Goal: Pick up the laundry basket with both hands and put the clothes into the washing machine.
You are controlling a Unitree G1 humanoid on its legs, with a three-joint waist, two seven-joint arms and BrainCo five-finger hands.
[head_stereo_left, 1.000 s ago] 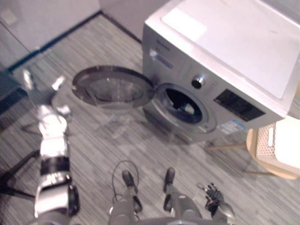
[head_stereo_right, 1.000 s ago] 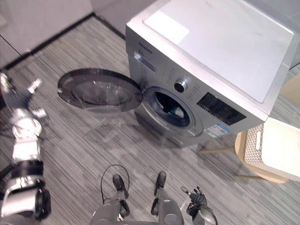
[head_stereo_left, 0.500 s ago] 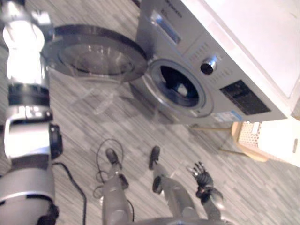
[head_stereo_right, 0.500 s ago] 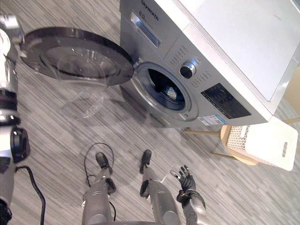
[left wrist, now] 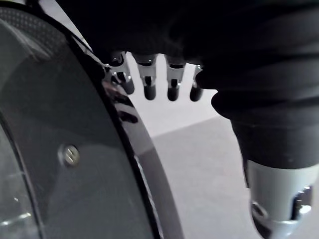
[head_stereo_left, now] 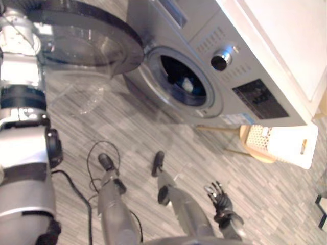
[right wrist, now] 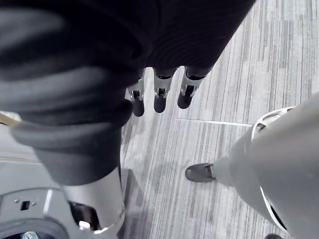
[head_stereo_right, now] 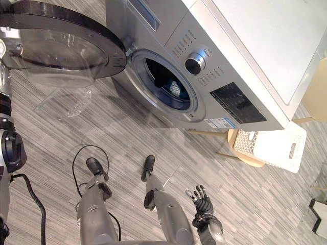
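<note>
The silver washing machine [head_stereo_left: 240,61] stands with its round door [head_stereo_left: 87,35] swung wide to the left. Its drum opening [head_stereo_right: 166,84] is dark, with a bit of blue and white cloth inside. The white perforated laundry basket [head_stereo_right: 273,147] rests on a light wooden stool [head_stereo_right: 240,153] to the right of the washer, away from both hands. My left hand [left wrist: 149,79] is raised beside the door's dark rim [left wrist: 124,129], fingers relaxed and holding nothing. My right hand [head_stereo_right: 203,200] hangs low over the floor with its fingers spread, also seen as fingers [right wrist: 159,97] in the right wrist view.
Grey striped floor [head_stereo_left: 153,132] spreads in front of the washer. The open door juts out over the floor on the left. A dark and white object [head_stereo_right: 319,217] sits at the far right edge.
The whole picture has shifted, so the camera has moved closer to the washer. My left arm has come down to the door's rim. The right hand stays low and open.
</note>
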